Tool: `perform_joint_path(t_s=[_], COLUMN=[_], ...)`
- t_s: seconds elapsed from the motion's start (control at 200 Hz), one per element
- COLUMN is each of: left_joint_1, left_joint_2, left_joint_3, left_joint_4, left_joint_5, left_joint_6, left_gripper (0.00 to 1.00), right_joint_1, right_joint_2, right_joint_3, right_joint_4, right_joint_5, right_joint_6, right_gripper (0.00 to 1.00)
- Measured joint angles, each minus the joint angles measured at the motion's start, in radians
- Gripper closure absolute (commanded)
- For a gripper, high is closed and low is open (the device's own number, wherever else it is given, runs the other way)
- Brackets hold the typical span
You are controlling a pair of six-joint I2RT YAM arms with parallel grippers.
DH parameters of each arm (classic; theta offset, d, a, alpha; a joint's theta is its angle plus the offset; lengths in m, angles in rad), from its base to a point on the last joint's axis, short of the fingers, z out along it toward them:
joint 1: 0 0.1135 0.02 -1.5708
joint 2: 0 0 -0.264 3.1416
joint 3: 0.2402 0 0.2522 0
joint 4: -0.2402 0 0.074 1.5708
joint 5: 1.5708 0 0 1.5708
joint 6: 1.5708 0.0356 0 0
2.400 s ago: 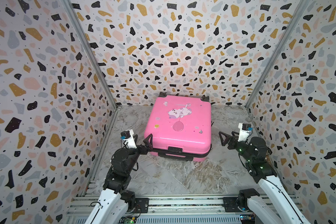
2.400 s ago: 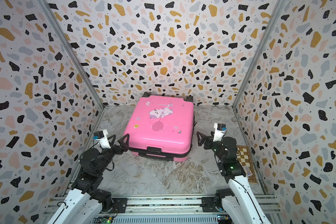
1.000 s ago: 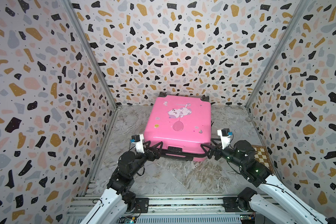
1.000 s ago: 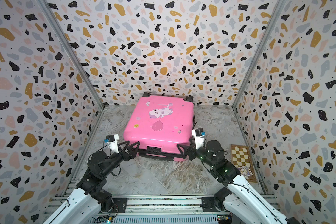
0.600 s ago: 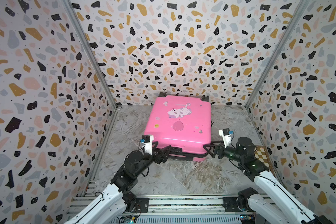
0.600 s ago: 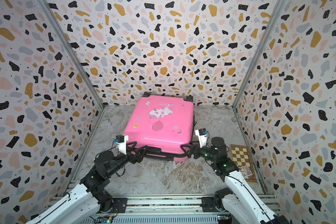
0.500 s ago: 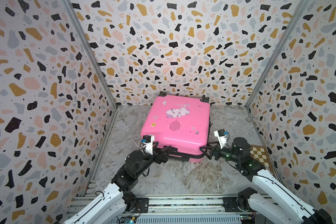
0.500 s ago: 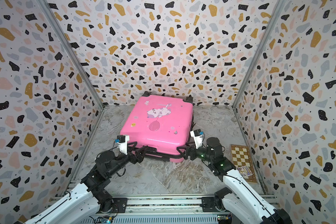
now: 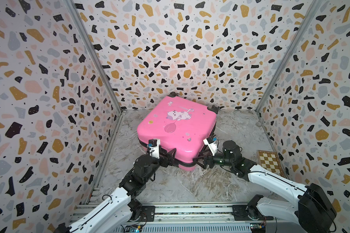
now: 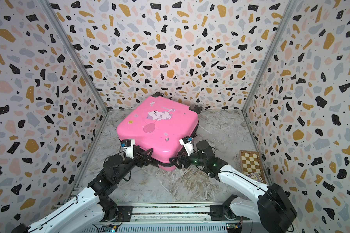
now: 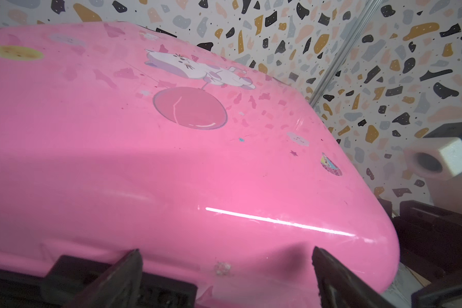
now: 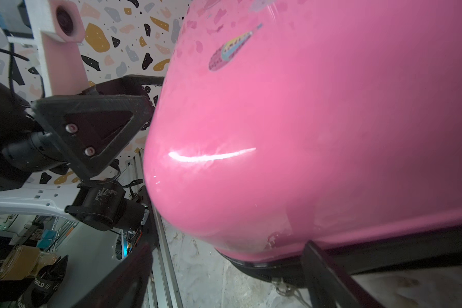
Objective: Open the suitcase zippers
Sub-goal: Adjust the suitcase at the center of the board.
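The pink suitcase [image 9: 176, 129] [image 10: 158, 131] lies flat on the marble floor, skewed, with one near corner towards the front. Its black zipper band [image 12: 264, 268] runs under the pink shell, and a small metal pull [image 12: 283, 287] hangs at that corner. My left gripper [image 9: 170, 159] [image 10: 148, 156] is open against the near side, beside the black handle [image 11: 91, 280]; the shell fills the gap between its fingers [image 11: 128, 274]. My right gripper [image 9: 198, 161] [image 10: 175, 162] is open at the near corner, one finger [image 12: 326, 274] lying across the zipper band.
A wooden chessboard [image 9: 269, 161] [image 10: 251, 163] lies flat by the right wall. Terrazzo walls close in three sides, and a metal rail [image 9: 190, 211] runs along the front. Black wheels [image 9: 215, 109] stick out at the suitcase's far end.
Both arms have moved in from the sides to the suitcase's near edge. The suitcase's near end has swung left, so it now lies skewed. The right jaws narrowed slightly.
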Motion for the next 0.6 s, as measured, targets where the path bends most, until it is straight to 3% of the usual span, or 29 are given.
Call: perform_joint_path(t_s=[0.235, 0.601], left_joint_1=[0.000, 0.000], left_joint_2=[0.008, 0.021], left_joint_3=[0.000, 0.000], left_joint_4=[0.001, 0.010], left_joint_5=[-0.008, -0.009], left_joint_6=[0.013, 0.013], left_gripper=[0.01, 0.01], right_joint_1=[0.006, -0.083], right_joint_2=[-0.027, -0.299], right_joint_3=[0.007, -0.094], right_joint_4=[-0.041, -0.120], right_joint_5=[0.050, 0.177], right_joint_6=[-0.056, -0.100], right_gripper=[0.08, 0.04])
